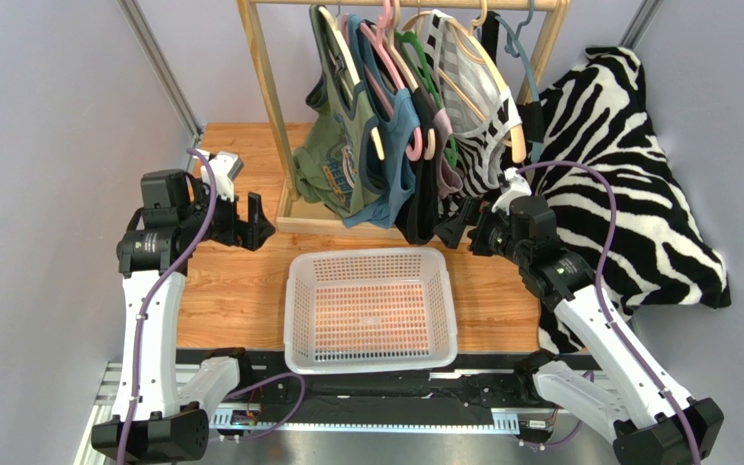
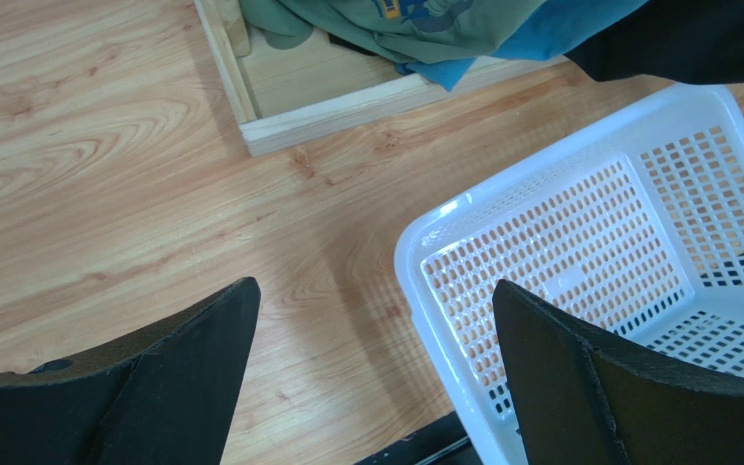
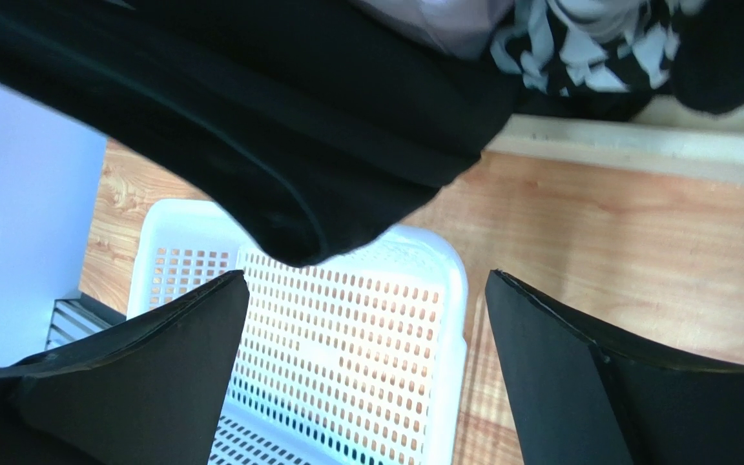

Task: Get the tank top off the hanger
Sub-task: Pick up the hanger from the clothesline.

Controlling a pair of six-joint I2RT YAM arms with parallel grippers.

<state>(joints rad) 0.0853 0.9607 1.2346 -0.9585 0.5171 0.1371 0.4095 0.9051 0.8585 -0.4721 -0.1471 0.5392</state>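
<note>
Wooden table (image 3: 638, 242): black tank top (image 3: 250, 116) hangs just beyond spread, empty right hand (image 3: 366, 278).

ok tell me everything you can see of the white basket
The white basket looks like moulded plastic: rectangular, rounded corners, a smooth thick rim, floor and walls pierced with rows of small slots. It sits upright and empty on the wooden table, between the two arms, in front of the clothes rack. Dark garments hang near its far edge; whether they touch it cannot be told.
</note>
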